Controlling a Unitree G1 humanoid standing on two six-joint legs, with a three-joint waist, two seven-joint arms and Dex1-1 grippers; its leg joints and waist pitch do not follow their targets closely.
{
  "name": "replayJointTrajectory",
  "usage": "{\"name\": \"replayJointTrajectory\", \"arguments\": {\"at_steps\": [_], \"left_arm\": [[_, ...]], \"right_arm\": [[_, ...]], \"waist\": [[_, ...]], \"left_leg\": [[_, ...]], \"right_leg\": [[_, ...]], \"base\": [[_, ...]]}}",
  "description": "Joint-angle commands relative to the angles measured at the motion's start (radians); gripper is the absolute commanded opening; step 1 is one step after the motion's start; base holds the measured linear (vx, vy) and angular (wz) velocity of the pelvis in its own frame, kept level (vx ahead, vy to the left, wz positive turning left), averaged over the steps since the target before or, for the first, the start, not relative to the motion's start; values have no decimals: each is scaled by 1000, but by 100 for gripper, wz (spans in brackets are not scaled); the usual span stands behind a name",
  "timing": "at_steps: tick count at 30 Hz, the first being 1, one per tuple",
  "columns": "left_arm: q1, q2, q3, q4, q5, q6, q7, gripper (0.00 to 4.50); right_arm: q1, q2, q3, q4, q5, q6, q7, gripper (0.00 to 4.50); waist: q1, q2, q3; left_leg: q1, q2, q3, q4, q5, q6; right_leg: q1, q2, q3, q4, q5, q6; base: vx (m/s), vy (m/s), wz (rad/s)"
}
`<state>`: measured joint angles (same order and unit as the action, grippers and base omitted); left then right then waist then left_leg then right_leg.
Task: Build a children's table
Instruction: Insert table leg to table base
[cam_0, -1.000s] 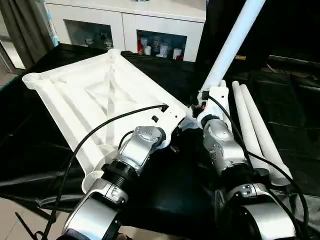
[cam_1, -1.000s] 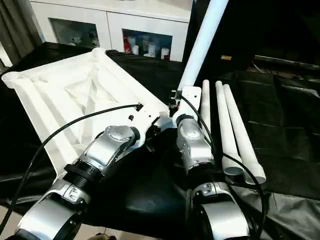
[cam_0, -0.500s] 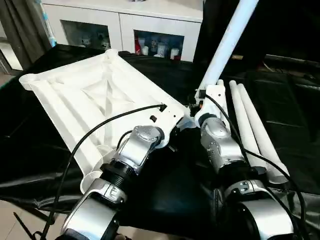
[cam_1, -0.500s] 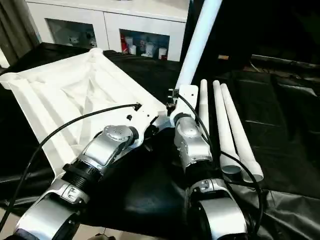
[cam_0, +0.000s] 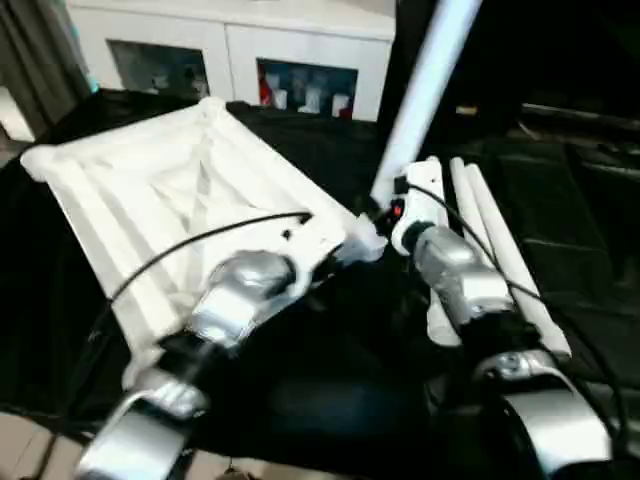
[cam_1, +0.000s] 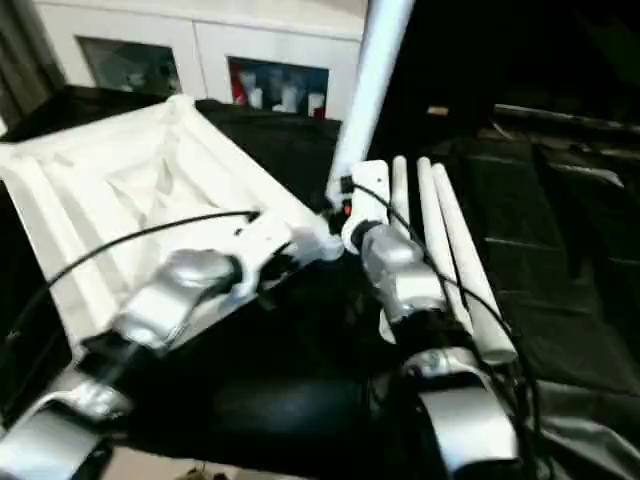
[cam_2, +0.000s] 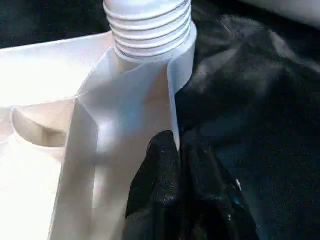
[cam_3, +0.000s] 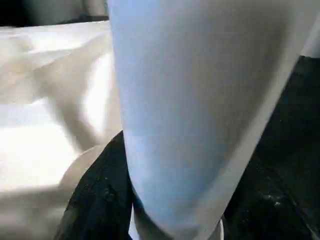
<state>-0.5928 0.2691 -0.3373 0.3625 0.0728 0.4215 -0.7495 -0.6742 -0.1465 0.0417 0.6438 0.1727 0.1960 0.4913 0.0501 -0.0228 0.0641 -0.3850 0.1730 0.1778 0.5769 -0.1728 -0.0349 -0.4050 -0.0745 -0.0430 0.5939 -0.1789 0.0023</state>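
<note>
At the near corner socket (cam_2: 150, 65), the right gripper (cam_3: 170, 200) clamps the upright leg (cam_0: 425, 90) (threads engaging) while the left gripper (cam_2: 175, 165), fingers pinched on the tabletop (cam_0: 150, 190) rim, steadies it.

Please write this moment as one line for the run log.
stage: first leg into corner socket | right gripper: holding leg upright | left gripper: shut on table top edge | spare legs: three on cloth

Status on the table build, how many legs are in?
None seated yet. The tabletop lies underside up on the black cloth. In hand: the right gripper holds one leg upright at the near corner socket, threads still exposed, while the left gripper is shut on the tabletop's edge. Left: three legs lie beside it.
</note>
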Motion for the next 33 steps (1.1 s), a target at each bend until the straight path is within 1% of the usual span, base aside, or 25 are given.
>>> {"name": "replayJointTrajectory", "arguments": {"at_steps": [1,2,3,4,5,6,8,9,10,11,12,13,14,15,18,20,21,27,29,31,32,33], "left_arm": [[3,50,-12,-134,-49,-79,-144,0],[10,64,-11,-146,-58,-86,-167,0],[11,66,-11,-147,-58,-88,-169,0],[27,104,-9,-170,-69,-117,-209,0],[33,119,-5,-179,-74,-118,-218,0],[35,123,-4,-181,-75,-118,-220,0],[45,157,13,-196,-82,-127,-238,0],[45,157,13,-196,-82,-127,-238,0],[47,162,17,-199,-84,-130,-242,0],[56,185,26,-208,-98,-149,-271,0],[59,194,29,-210,-102,-155,-281,0],[65,209,32,-214,-110,-169,-303,0],[66,212,32,-214,-111,-172,-308,0],[70,221,32,-218,-117,-176,-323,0],[74,227,32,-223,-124,-174,-336,0],[76,233,28,-226,-127,-174,-349,0],[77,234,26,-224,-127,-175,-352,0],[66,222,18,-199,-113,-186,-349,0],[63,218,18,-196,-111,-185,-346,0],[55,210,16,-189,-106,-184,-340,0],[52,207,15,-187,-105,-183,-337,0],[52,206,15,-187,-105,-183,-337,0]], "right_arm": [[109,-69,64,4,-4,98,142,189],[119,-81,71,-15,1,102,169,189],[121,-84,73,-19,1,101,174,189],[154,-122,97,-70,6,88,249,189],[168,-136,101,-91,11,83,279,189],[171,-140,102,-97,12,82,286,189],[205,-172,90,-150,45,94,356,189],[205,-172,90,-150,45,94,356,189],[212,-178,90,-159,50,93,369,189],[236,-200,91,-180,63,86,418,189],[245,-210,93,-188,67,84,436,189],[260,-228,100,-199,70,82,466,189],[262,-231,102,-200,70,82,471,189],[270,-243,108,-206,70,83,488,189],[275,-253,115,-208,67,87,499,189],[278,-262,123,-207,56,84,501,189],[277,-265,127,-204,49,85,501,189],[261,-270,149,-207,8,62,470,189],[258,-268,153,-214,7,61,468,189],[261,-265,171,-248,5,67,475,189],[267,-266,185,-268,1,69,484,189],[267,-266,185,-268,1,69,484,189]], "waist": [[16,14,-66],[20,16,-65],[22,17,-64],[25,17,-62],[31,17,-63],[32,16,-63],[42,16,-62],[44,16,-62],[44,15,-62],[45,14,-61],[49,13,-63],[51,14,-64],[51,13,-65],[51,14,-64],[52,14,-66],[53,14,-68],[53,16,-69],[54,14,-73],[53,14,-72],[54,13,-71],[54,12,-70],[55,13,-71]], "left_leg": [[22,57,-14,-70,-219,24],[23,59,-12,-72,-209,25],[24,59,-13,-72,-211,22],[26,59,-13,-74,-225,14],[28,61,-13,-75,-233,7],[29,60,-12,-76,-238,5],[33,62,-12,-77,-259,-5],[34,61,-11,-78,-261,-7],[31,60,-12,-79,-261,-14],[30,59,-12,-79,-264,-15],[31,60,-12,-77,-262,-13],[29,59,-13,-76,-254,-9],[28,59,-13,-75,-240,-3],[28,59,-13,-75,-236,-1],[28,58,-12,-73,-218,1],[28,57,-12,-71,-216,-1],[29,57,-12,-70,-214,-1],[28,55,-11,-65,-183,6],[28,55,-12,-65,-183,6],[28,56,-12,-65,-189,5],[28,57,-13,-66,-201,0],[29,57,-13,-65,-202,-1]], "right_leg": [[48,-69,40,-57,-50,-261],[48,-67,41,-52,-38,-265],[46,-67,40,-53,-42,-265],[44,-65,39,-55,-61,-267],[45,-66,39,-53,-72,-262],[43,-65,40,-54,-79,-259],[41,-66,41,-56,-103,-252],[40,-66,41,-55,-106,-251],[40,-66,41,-55,-114,-249],[41,-67,40,-56,-123,-248],[43,-71,42,-57,-125,-243],[45,-70,41,-55,-117,-242],[44,-68,40,-53,-98,-242],[44,-69,40,-53,-95,-244],[44,-68,39,-49,-78,-255],[46,-69,39,-48,-79,-258],[46,-69,38,-47,-77,-259],[49,-67,37,-42,-35,-268],[49,-67,37,-41,-39,-268],[49,-68,37,-42,-51,-266],[49,-67,38,-44,-74,-257],[49,-67,37,-43,-75,-256]], "base": [[0,0,0],[0,0,0],[0,0,0],[0,0,0],[0,0,0],[0,0,0],[0,0,0],[0,0,0],[0,0,0],[0,0,0],[0,0,0],[0,0,0],[0,0,0],[0,0,0],[0,0,0],[0,0,0],[0,0,0],[0,0,0],[0,0,0],[0,0,0],[0,0,0],[0,0,0]]}}
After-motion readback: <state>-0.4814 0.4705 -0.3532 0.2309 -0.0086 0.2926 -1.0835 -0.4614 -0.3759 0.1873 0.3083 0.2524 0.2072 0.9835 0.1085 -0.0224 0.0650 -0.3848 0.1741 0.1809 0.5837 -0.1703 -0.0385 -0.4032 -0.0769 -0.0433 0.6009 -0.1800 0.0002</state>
